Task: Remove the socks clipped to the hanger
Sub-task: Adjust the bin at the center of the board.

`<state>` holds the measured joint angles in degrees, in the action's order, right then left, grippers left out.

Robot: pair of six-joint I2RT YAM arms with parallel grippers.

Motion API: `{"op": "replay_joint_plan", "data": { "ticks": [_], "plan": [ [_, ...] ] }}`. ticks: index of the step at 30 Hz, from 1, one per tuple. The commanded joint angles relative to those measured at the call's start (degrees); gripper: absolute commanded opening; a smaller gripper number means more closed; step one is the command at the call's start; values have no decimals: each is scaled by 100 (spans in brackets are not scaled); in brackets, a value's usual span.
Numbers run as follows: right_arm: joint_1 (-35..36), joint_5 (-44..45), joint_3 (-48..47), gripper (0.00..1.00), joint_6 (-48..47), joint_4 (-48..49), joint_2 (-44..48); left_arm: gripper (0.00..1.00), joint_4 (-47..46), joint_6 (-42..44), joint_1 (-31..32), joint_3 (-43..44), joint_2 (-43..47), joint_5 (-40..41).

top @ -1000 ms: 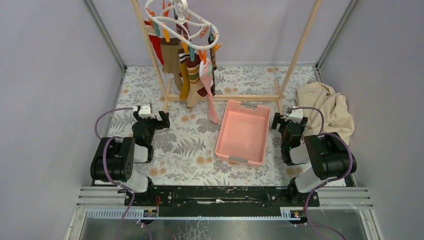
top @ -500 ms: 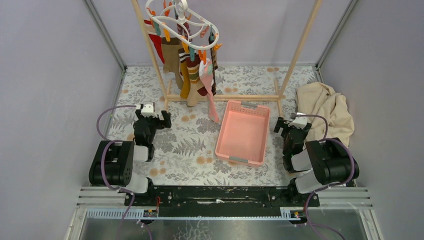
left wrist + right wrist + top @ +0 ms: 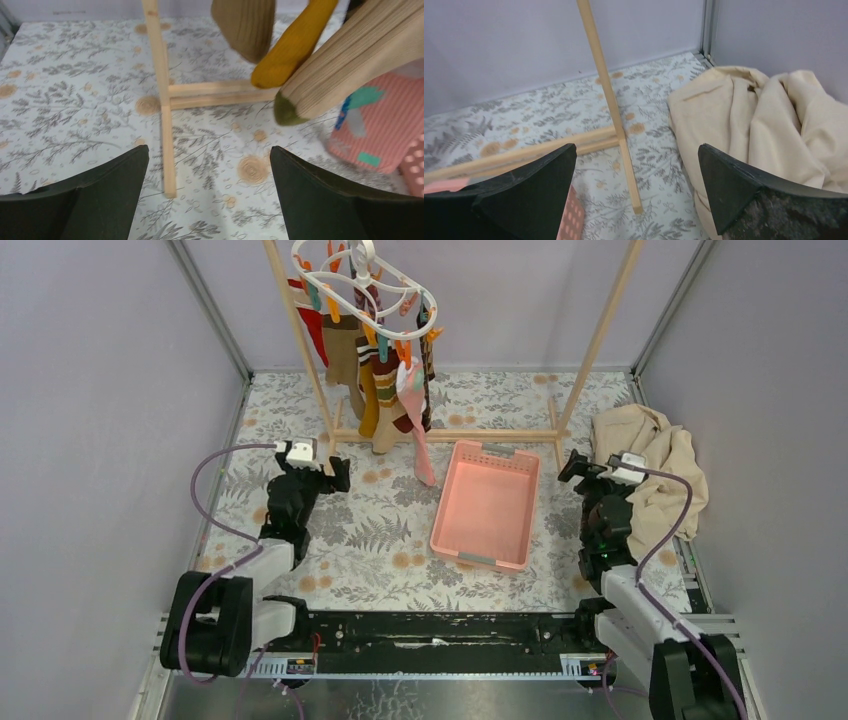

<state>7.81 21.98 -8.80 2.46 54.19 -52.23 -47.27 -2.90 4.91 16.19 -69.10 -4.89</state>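
Both arms are stretching forward out of their folded rest, left gripper point(image 3: 330, 473) and right gripper point(image 3: 578, 468) gaping wide and carrying nothing, since the socks point(image 3: 385, 390) are hanging farther back, clipped to the hanger point(image 3: 360, 285) on the wooden rack point(image 3: 300, 350) behind the pink basket point(image 3: 441, 520).

The socks point(image 3: 382, 390) are mustard, brown and pink, the hanger point(image 3: 362, 288) white, the basket point(image 3: 487, 505) pink, the cloth point(image 3: 650, 455) beige.
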Motion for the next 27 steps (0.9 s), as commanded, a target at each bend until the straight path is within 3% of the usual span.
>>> {"op": "replay_joint_plan", "data": {
  "ticks": [1,8,10,16,20,27],
  "plan": [
    [-26,-221,-943,100,243,-1896,638,99,455,-498,222,296,523,111],
    [-25,-1033,-2743,100,940,-4483,890,99,1419,-1757,423,864,1198,153],
    [-32,-1017,-3054,100,1253,-4828,913,99,1907,-2426,423,1216,1361,119],
    [-26,-597,-3311,100,2340,-5756,1139,99,3329,-3284,421,2387,1612,-624],
    [-21,-1308,-3041,99,2365,-5476,1364,99,4289,-3932,423,2876,1826,-685],
    [-21,-2110,-3092,99,2529,-5243,881,99,5263,-3927,423,3121,2221,-723]
  ]
}}
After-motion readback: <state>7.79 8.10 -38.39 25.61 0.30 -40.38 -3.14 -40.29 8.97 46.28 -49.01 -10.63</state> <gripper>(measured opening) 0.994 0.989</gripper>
